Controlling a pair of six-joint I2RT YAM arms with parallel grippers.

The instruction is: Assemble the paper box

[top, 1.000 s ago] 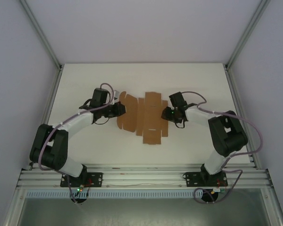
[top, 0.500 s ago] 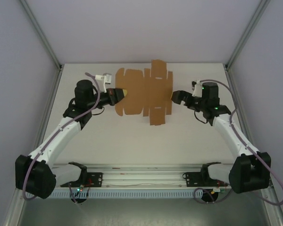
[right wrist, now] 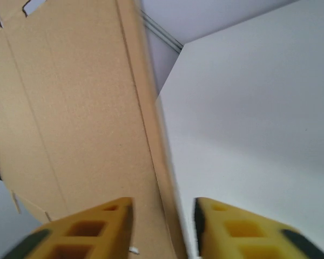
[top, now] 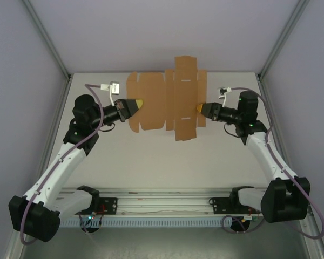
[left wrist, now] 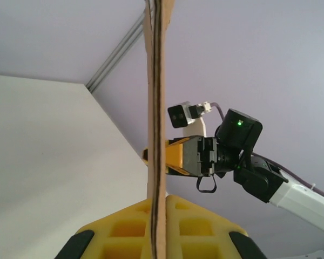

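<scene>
The left gripper (left wrist: 158, 204) is clamped on one edge of the paper box (top: 164, 102); the flat sheet is raised above the table (top: 151, 162), running edge-on straight ahead of its fingers; the right gripper (right wrist: 163, 208) straddles the opposite edge, jaws apart, the sheet nearer one finger; pinched only at one thin edge, the sheet could sag, swing out of that gap, or crease off its fold lines.
</scene>
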